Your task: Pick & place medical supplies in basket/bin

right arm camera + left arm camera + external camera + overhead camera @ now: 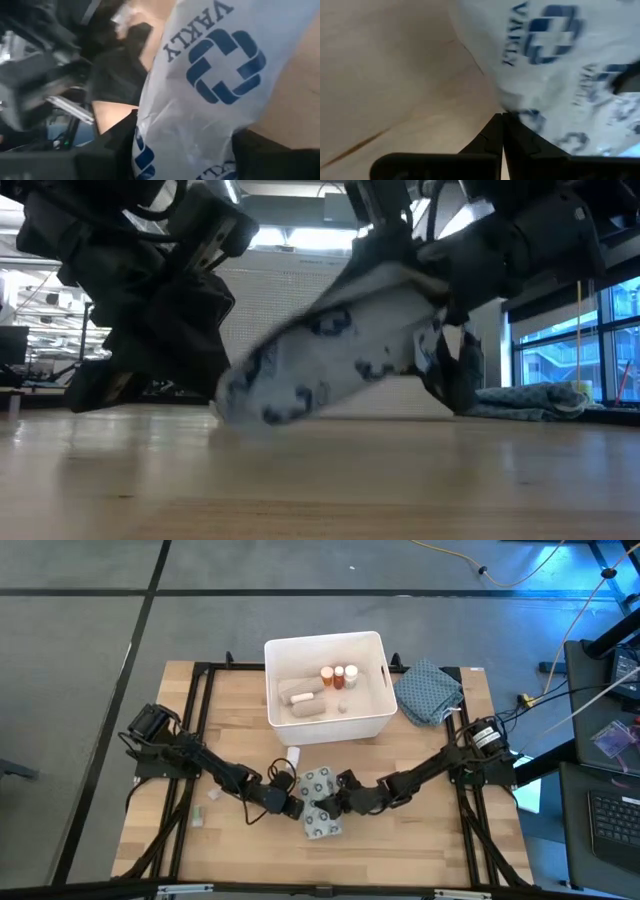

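A flat pale packet printed with blue crosses [320,802] lies at the table's near middle, between my two grippers. My left gripper [293,805] is shut at the packet's left end. My right gripper [345,802] is closing on the packet's right part. In the low view the packet [340,355] is tilted, with its right end raised. The white tub [325,690] stands at the far middle; three small bottles [338,675] and pale rolls [300,700] lie in it. My left gripper's shut fingertips [502,122] lie against the packet's lower left end [520,107], slanting down from the table's left. They pinch nothing. My right gripper has the packet's right part [190,145] between its two fingers [117,145], which come slanting down from the table's right. The packet sits tilted: its right end is raised and its left end [235,405] rests on the table.
A blue-grey patterned cloth [430,692] lies right of the tub. A small white item [292,755] lies on the table just before the tub, and small bits [197,815] lie at the near left. Black frame rails [200,720] run along both table sides.
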